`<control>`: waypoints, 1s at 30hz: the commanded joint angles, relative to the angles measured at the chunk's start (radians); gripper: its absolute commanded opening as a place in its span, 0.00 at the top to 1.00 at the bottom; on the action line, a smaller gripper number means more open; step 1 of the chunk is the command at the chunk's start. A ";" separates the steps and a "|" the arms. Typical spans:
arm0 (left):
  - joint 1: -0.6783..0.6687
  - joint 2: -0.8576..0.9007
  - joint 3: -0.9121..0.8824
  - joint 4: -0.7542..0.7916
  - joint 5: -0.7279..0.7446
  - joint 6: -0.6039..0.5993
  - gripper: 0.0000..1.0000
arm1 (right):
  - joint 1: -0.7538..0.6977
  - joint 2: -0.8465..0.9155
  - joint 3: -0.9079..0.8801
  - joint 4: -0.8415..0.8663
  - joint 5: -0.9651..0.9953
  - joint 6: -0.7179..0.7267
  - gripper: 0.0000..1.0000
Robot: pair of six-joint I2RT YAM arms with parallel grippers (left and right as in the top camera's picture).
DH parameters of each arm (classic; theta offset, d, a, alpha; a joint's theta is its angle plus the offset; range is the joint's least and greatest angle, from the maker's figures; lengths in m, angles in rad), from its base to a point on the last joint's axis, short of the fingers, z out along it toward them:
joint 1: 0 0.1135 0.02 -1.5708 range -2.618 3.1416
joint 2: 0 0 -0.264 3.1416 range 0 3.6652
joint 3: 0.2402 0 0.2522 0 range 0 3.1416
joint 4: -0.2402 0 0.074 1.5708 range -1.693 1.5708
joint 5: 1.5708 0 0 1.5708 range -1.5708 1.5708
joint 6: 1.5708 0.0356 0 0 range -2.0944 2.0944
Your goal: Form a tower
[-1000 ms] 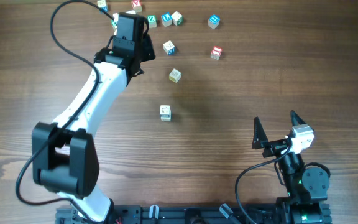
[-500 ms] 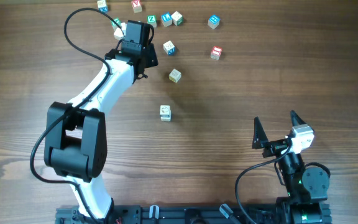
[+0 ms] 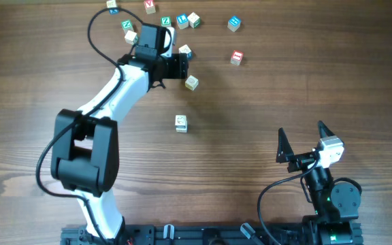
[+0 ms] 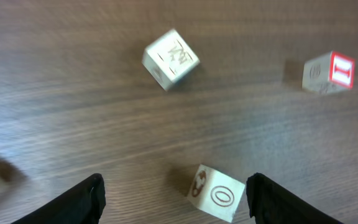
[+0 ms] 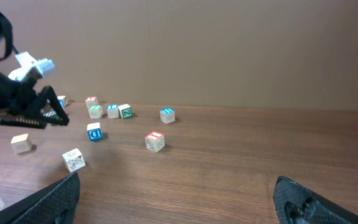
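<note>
overhead, then both wrists: twelve loose cubes, no tower up

overhead: twelve small cubes lie on the brown wooden worktop (image 3: pixel 60 102), each alone and none resting on another, so the tower stands nowhere in view. eight cubes are scattered along the far edge. four lie further in: a blue-lettered cube (image 3: pixel 185 50), a red-faced cube (image 3: pixel 236 57), a yellow-topped cube (image 3: pixel 191 82) and a pale cube (image 3: pixel 181 123) by itself near the middle. the left claw (image 3: pixel 184 67) hangs between the blue-lettered cube and the yellow-topped cube. the right claw (image 3: pixel 301 131) is at the near right, well apart from every cube, with its two fingers spread wide and empty.

left wrist: three cubes show clearly. one carries a w-like mark (image 4: pixel 171 59), one is the red-faced cube (image 4: pixel 328 71) at the right, and one is a cube marked o (image 4: pixel 216 194). the two fingers (image 4: pixel 86 199) stand wide, gripping nothing. the cube marked o lies between them, close to the finger on the picture's right, and whether it touches that finger cannot be told. a smeared pale shape at the left edge is too blurred to name.

right wrist: at least ten cubes show, all single on the worktop, with the back ones crowded together. the red-faced cube (image 5: pixel 154 140) sits near the centre. two finger tips frame the lower corners, wide apart with nothing between.
</note>
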 commanded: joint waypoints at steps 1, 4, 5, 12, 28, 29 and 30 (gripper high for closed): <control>-0.031 0.077 0.013 -0.003 0.027 0.042 0.24 | 0.002 -0.008 -0.001 0.003 0.011 0.006 0.00; -0.054 0.114 0.013 -0.003 0.027 0.089 0.24 | 0.002 -0.008 -0.001 0.003 0.011 0.006 0.00; -0.063 0.121 0.013 -0.003 0.027 0.116 0.24 | 0.002 -0.008 -0.001 0.003 0.011 0.006 0.00; -0.084 0.128 0.013 0.004 0.006 0.154 0.25 | 0.002 -0.008 -0.001 0.003 0.011 0.006 0.00; -0.088 0.114 0.013 -0.074 -0.278 0.089 0.73 | 0.002 -0.008 -0.001 0.003 0.011 0.006 0.00; -0.086 0.106 0.013 -0.087 -0.309 0.066 0.73 | 0.002 -0.008 -0.001 0.003 0.011 0.006 0.00; -0.084 0.097 0.013 -0.101 -0.334 0.039 0.73 | 0.002 -0.008 -0.001 0.003 0.011 0.006 0.00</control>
